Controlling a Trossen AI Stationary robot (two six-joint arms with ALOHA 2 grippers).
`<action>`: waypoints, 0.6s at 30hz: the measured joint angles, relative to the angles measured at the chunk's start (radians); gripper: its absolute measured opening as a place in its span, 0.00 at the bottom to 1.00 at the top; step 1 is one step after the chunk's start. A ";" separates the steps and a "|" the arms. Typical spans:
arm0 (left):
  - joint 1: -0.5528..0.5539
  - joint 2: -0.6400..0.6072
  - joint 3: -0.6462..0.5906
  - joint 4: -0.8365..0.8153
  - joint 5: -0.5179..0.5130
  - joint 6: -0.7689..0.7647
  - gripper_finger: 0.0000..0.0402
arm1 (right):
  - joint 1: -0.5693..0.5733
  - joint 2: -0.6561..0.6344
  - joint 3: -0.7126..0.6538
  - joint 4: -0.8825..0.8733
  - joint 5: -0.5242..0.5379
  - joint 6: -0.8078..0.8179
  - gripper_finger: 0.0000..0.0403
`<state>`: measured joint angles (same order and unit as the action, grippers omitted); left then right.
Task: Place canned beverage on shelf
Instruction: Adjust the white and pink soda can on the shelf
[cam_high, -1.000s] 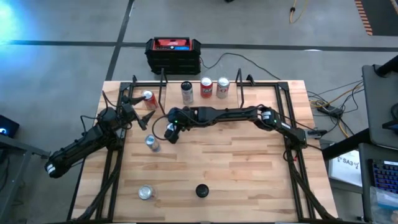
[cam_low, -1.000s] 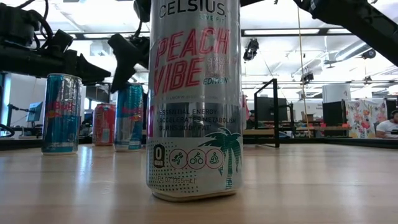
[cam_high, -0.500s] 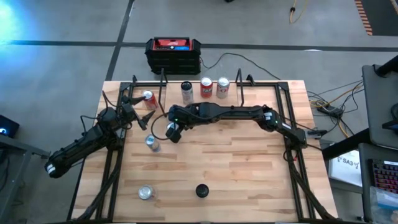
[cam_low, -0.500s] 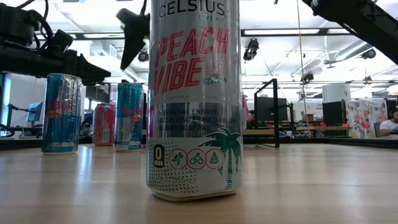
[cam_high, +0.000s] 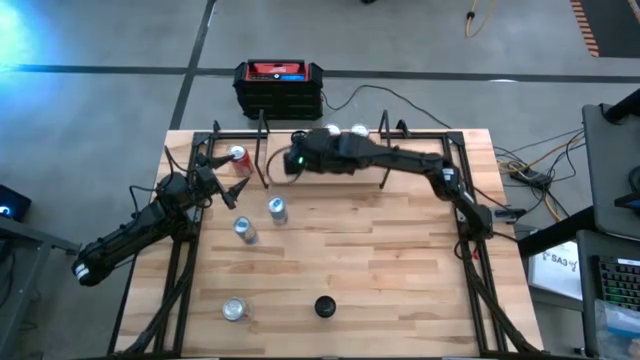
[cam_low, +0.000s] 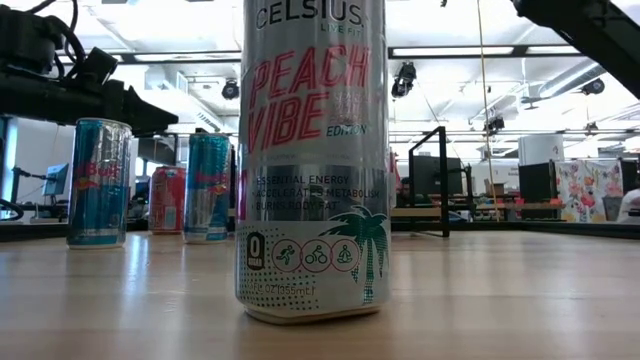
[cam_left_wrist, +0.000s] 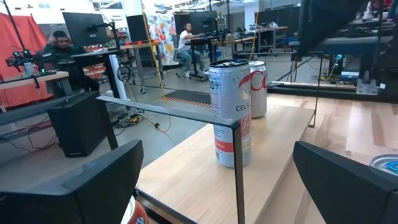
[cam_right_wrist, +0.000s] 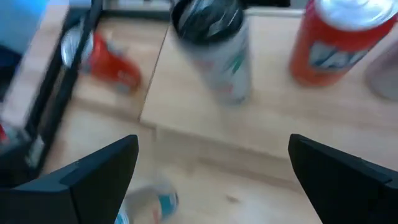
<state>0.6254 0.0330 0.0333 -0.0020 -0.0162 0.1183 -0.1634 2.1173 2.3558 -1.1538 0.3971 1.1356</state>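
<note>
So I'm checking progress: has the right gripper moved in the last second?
Yes. In the high view the right gripper has gone from mid-table toward the shelf at the far edge, leaving a blue can uncovered.

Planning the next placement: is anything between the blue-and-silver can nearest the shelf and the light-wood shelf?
Nothing visible lies between the blue-and-silver can and the light-wood shelf; the open right gripper hangs over the shelf's left end.
</note>
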 joint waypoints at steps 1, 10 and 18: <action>0.000 0.000 0.000 0.000 0.000 0.000 0.99 | -0.017 -0.003 0.001 -0.001 -0.012 0.008 0.99; 0.000 0.000 0.000 0.000 0.000 0.000 0.99 | -0.155 -0.004 0.000 0.030 -0.239 -0.067 0.99; 0.000 0.000 0.000 0.000 0.000 0.000 0.99 | -0.124 -0.004 0.000 0.022 -0.152 -0.346 0.99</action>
<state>0.6252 0.0330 0.0334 -0.0019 -0.0162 0.1184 -0.2874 2.1128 2.3562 -1.1315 0.2451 0.7897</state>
